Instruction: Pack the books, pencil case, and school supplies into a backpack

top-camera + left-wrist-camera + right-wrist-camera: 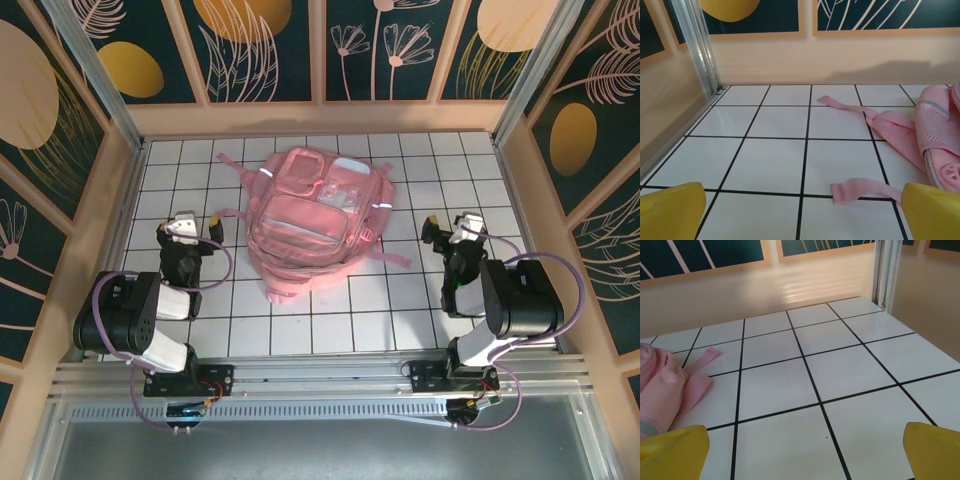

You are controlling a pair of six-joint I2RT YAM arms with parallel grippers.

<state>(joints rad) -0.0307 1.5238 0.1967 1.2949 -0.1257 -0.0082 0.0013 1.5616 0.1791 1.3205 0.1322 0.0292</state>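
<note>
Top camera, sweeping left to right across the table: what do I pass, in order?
Left arm, jaws open → pink backpack, lying flat → right arm, jaws open.

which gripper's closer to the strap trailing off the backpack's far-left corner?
Left. The left gripper, jaws open, sits left of the backpack with the strap lying ahead of it. The right gripper, also open, sits on the backpack's other side, across from the strap.
</note>
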